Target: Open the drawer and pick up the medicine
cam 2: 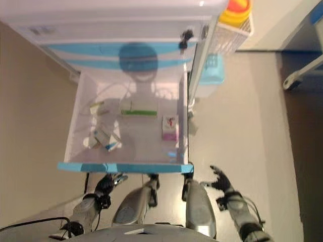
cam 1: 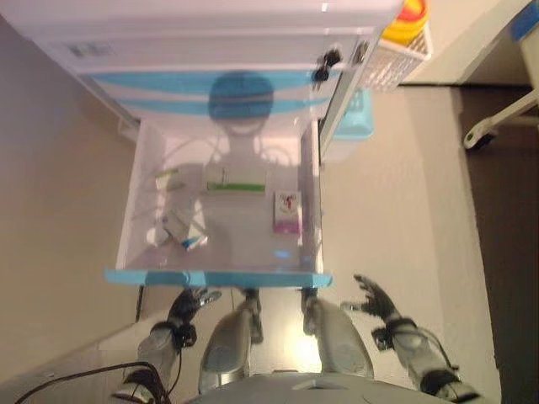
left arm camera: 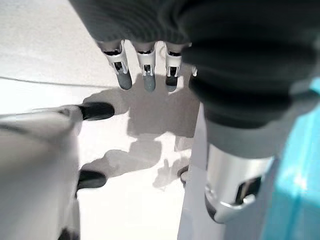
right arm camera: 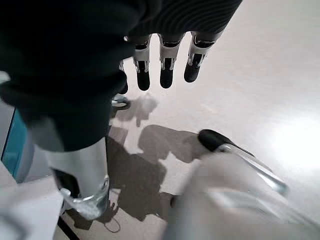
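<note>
The cart's drawer (cam 1: pixel 217 278), white with a blue front, stands pulled out. Inside lie a white box with a green stripe (cam 1: pixel 235 179), a pink and white medicine box (cam 1: pixel 287 211) by the right wall, a crumpled white and blue pack (cam 1: pixel 185 229) and a small green-edged pack (cam 1: pixel 166 178). My left hand (cam 1: pixel 187 307) hangs open just below the drawer front at its left end, holding nothing; its fingers (left arm camera: pixel 145 75) show straight beside the blue front. My right hand (cam 1: pixel 376 301) is open and spread over the floor, right of the drawer, with its fingers (right arm camera: pixel 165 70) also holding nothing.
A bunch of keys (cam 1: pixel 324 66) hangs on the cart above the drawer. A white wire basket (cam 1: pixel 396 55) with a yellow item hangs on the cart's right side, above a light blue bin (cam 1: pixel 354 126). A white wheeled leg (cam 1: pixel 497 122) stands far right.
</note>
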Motion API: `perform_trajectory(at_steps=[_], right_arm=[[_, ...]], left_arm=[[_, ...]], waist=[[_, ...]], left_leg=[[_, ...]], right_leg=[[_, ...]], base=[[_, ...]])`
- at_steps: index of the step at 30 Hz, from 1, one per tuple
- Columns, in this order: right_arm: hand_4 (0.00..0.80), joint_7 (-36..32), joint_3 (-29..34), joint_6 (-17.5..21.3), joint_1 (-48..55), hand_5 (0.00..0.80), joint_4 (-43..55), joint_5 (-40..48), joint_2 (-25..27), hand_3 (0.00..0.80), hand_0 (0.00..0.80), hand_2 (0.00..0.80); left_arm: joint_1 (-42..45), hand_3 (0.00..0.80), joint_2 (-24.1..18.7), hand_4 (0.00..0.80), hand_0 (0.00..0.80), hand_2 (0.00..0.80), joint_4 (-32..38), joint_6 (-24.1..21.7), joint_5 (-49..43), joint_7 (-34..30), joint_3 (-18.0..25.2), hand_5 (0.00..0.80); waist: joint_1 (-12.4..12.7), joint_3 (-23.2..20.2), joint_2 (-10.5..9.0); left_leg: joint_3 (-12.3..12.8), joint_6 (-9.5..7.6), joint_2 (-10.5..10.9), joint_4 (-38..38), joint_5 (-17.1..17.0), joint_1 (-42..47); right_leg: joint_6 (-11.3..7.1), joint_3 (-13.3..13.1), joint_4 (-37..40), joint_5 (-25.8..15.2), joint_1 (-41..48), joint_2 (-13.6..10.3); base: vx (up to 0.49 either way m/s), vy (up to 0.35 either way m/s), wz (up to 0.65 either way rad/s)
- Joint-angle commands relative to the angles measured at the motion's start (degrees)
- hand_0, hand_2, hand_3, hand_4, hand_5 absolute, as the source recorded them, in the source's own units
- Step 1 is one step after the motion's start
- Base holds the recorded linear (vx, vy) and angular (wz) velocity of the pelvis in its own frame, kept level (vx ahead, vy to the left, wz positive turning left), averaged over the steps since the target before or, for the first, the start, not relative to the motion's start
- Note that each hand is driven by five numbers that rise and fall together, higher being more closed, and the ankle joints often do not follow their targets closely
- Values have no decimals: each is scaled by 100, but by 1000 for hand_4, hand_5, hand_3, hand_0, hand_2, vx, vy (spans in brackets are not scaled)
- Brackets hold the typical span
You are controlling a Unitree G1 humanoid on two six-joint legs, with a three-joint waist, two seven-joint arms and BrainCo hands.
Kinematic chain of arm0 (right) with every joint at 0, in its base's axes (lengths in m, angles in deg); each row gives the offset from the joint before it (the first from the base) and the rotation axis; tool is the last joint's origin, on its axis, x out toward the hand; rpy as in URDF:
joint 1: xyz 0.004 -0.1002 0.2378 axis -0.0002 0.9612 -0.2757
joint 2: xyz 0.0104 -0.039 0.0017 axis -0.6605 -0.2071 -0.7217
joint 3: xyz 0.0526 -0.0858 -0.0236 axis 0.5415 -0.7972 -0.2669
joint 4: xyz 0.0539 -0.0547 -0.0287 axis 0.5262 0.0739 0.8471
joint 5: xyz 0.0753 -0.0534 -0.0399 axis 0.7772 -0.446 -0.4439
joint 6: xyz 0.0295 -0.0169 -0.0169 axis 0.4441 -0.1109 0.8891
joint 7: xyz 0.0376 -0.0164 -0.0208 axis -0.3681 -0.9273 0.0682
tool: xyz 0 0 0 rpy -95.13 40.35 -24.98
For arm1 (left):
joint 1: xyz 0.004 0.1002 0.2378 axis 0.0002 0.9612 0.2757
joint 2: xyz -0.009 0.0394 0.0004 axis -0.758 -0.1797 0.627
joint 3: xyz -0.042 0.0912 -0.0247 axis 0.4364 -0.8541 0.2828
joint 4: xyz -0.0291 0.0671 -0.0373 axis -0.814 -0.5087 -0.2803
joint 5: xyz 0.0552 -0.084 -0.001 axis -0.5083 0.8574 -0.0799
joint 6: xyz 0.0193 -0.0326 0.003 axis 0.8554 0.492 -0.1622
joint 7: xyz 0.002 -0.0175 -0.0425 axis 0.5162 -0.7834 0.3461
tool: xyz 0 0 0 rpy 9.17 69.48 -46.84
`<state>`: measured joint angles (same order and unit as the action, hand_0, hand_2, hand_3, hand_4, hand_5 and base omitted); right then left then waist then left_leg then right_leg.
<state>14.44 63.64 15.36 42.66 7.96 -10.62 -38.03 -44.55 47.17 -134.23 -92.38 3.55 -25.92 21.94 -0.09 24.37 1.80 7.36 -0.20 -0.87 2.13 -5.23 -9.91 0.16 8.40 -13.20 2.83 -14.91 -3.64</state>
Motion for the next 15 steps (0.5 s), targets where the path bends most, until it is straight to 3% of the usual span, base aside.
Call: perform_trajectory(at_steps=[1, 5, 13, 15], right_arm=[[0, 46, -52, 87, 88, 0, 393, 503, 364, 0, 0, 0], [0, 44, -7, -6, -5, 0, 458, 466, 530, 0, 0, 0], [0, -70, 2, -76, 179, 0, 650, 394, 692, 0, 0, 0], [0, -35, 25, -142, 232, 0, 736, 473, 707, 0, 0, 0]], left_arm=[[23, 0, -214, 0, 0, 0, 614, -470, -335, 371, -165, 0], [-92, 0, -592, 0, 0, 0, 1416, -861, -1313, 974, -420, 0], [-295, 0, -1376, 0, 0, 0, 2542, -648, -1416, 927, -284, 0], [-391, 0, -1513, 0, 0, 0, 2707, -516, -1433, 923, -206, 0]], waist=[[-5, 20, 64], [-21, 130, 150], [-122, 259, 161], [-189, 296, 140]], left_leg=[[-234, -102, 205, 609, 442, -344], [-231, -89, 206, 969, 506, -615], [-106, -227, 288, 1784, 746, -1155], [-87, -245, 332, 2087, 980, -1290]], right_leg=[[80, 288, -593, 371, -122, 141], [172, 270, -1065, 522, -478, 109], [242, 124, -1810, 690, -1054, 76], [211, -9, -2064, 863, -1209, 103]], base=[[-47, 13, 15], [-18, 30, 12], [20, 40, 2], [94, 75, -10]])
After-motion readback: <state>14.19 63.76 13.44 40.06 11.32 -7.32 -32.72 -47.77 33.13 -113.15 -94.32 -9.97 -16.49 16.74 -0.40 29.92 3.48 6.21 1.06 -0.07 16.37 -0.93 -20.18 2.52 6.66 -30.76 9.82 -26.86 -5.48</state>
